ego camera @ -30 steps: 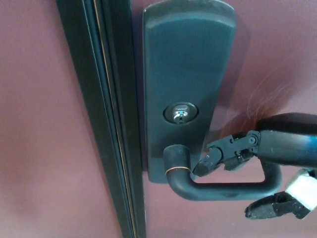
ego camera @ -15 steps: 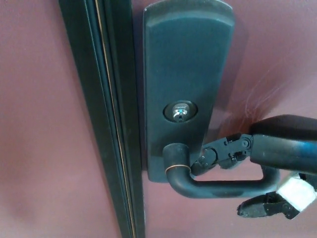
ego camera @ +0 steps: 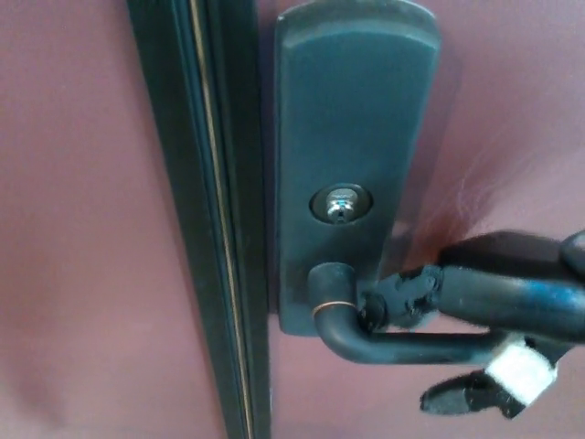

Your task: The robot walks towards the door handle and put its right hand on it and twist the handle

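Gripping the door handle (ego camera: 402, 346) near its pivot, the right hand (ego camera: 457, 320) stays clear of the door's edge strip (ego camera: 215, 229).

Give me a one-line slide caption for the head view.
Right hand draped over the dark lever door handle, below the keyhole on the maroon door.

- I can read no text, number or brand anywhere here.
- The dark plate (ego camera: 352, 119) before me is unmarked, and its keyhole (ego camera: 340, 206) is too blurred to tell.
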Controlling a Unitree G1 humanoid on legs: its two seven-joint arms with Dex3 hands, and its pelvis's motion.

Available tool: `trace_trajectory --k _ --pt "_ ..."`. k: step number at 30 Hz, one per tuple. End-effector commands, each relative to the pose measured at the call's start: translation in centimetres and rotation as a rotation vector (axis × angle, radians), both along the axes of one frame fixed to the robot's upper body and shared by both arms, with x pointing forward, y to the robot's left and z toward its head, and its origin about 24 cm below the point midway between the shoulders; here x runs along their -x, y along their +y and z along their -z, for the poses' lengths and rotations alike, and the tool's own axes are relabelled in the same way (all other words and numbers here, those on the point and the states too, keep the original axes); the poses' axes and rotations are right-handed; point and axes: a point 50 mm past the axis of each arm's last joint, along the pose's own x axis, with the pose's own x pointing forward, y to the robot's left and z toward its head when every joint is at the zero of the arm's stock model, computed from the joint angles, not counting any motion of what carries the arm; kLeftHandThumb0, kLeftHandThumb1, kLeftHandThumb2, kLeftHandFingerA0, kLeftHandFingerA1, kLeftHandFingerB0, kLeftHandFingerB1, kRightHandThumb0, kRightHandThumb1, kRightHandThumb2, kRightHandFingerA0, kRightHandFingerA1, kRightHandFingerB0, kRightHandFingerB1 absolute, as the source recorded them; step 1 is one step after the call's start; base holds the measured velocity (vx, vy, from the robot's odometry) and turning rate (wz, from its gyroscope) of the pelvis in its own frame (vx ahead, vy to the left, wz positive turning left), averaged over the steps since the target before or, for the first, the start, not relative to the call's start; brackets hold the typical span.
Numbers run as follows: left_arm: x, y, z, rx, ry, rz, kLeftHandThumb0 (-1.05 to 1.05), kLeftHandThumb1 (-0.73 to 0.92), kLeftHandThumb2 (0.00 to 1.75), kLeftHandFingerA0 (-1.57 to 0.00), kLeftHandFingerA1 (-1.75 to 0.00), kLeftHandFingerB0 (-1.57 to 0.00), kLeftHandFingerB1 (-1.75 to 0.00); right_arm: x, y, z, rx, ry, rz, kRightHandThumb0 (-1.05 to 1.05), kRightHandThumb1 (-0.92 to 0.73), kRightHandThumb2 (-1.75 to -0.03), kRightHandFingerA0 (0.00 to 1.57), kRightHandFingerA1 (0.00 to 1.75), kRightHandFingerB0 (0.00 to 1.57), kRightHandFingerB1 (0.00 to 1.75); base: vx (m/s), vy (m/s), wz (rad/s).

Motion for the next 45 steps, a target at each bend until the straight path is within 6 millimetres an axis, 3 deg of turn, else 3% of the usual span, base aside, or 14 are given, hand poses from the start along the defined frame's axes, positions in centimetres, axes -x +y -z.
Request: trace_trajectory --k 1,2,3,4,8,15,25,26,37,39,40,41,42,45 --pt "0.1 0.0 0.1 0.009 0.018 -0.001 -0.3 0.61 0.59 -0.46 -0.39 -0.3 -0.33 0.1 -0.6 2.5 0.075 0.111 0.036 -0.14 -0.64 -0.58 0.67 1.02 0.64 0.68 0.0 0.0 0.0" --pt "0.1 0.0 0.1 0.009 0.018 -0.001 -0.3 0.61 0.59 -0.46 -0.39 -0.3 -0.33 0.1 -0.6 2.5 0.075 0.111 0.036 -0.14 -0.64 -0.58 0.67 1.02 0.64 0.68 0.0 0.0 0.0" --pt "-0.4 0.1 -0.2 0.009 0.01 -0.005 -0.29 0.6 0.58 -0.46 -0.39 -0.3 -0.32 -0.2 -0.5 2.6 0.096 0.098 0.023 0.02 -0.7 -0.49 0.56 1.41 0.53 1.04 0.0 0.0 0.0" --pt "-0.5 0.1 -0.2 0.01 0.007 -0.006 -0.29 0.6 0.58 -0.46 -0.39 -0.3 -0.32 -0.3 -0.5 2.6 0.1 0.094 0.019 0.08 -0.71 -0.5 0.57 1.45 0.56 1.08 0.0 0.0 0.0" --pt "-0.2 0.2 -0.2 0.01 0.014 -0.012 -0.29 0.6 0.58 -0.46 -0.39 -0.3 -0.32 -0.1 -0.4 2.9 0.106 0.095 0.008 0.12 -0.71 -0.51 0.61 1.46 0.7 0.87 0.0 0.0 0.0" --pt "0.2 0.2 0.0 -0.004 0.03 0.001 -0.29 0.6 0.58 -0.47 -0.39 -0.3 -0.32 0.4 -0.6 3.2 0.026 0.079 0.025 0.18 -0.66 -0.61 0.73 1.39 0.66 1.1 0.0 0.0 0.0" --pt "0.7 0.3 0.2 0.001 0.039 -0.013 -0.29 0.6 0.58 -0.46 -0.39 -0.32 -0.33 0.6 -1.2 4.0 -0.248 0.106 0.144 0.21 -0.64 -0.64 0.77 1.38 0.59 1.13 0.0 0.0 0.0" --pt "0.5 0.2 0.2 -0.004 0.039 -0.007 -0.3 0.61 0.59 -0.47 -0.4 -0.32 -0.33 0.6 -1.2 4.1 -0.28 0.11 0.157 0.09 -0.75 -0.51 0.58 1.53 0.51 1.27 0.0 0.0 0.0" --pt "0.5 0.4 0.0 -0.005 0.036 -0.01 -0.28 0.61 0.58 -0.46 -0.39 -0.32 -0.33 -0.1 -1.2 4.7 -0.392 0.125 0.185 0.09 -0.79 -0.47 0.54 1.58 0.46 1.33 0.0 0.0 0.0" --pt "0.6 0.4 0.1 -0.002 0.037 -0.01 -0.28 0.61 0.58 -0.46 -0.39 -0.32 -0.33 -0.1 -1.3 4.8 -0.4 0.125 0.191 0.09 -0.78 -0.48 0.54 1.57 0.46 1.32 0.0 0.0 0.0" --pt "0.6 0.4 0.1 -0.004 0.038 -0.006 -0.28 0.61 0.58 -0.46 -0.39 -0.32 -0.33 -0.2 -1.3 4.8 -0.399 0.123 0.194 0.21 -0.69 -0.59 0.69 1.4 0.51 1.15 0.0 0.0 0.0" --pt "0.5 0.4 0.1 -0.006 0.036 -0.004 -0.28 0.61 0.58 -0.46 -0.39 -0.32 -0.33 -0.3 -1.5 4.5 -0.396 0.115 0.196 -0.04 -0.7 -0.54 0.63 1.27 0.61 0.98 0.0 0.0 0.0" --pt "0.5 0.4 0.0 -0.007 0.036 -0.004 -0.28 0.61 0.58 -0.46 -0.39 -0.33 -0.33 -0.4 -1.5 4.2 -0.391 0.11 0.196 -0.09 -0.65 -0.59 0.71 0.91 0.64 0.65 0.0 0.0 0.0" --pt "0.5 0.4 0.0 -0.009 0.037 -0.003 -0.28 0.61 0.58 -0.46 -0.39 -0.33 -0.33 -0.5 -1.6 3.9 -0.384 0.108 0.195 -0.09 -0.65 -0.59 0.71 0.91 0.64 0.65 0.0 0.0 0.0"
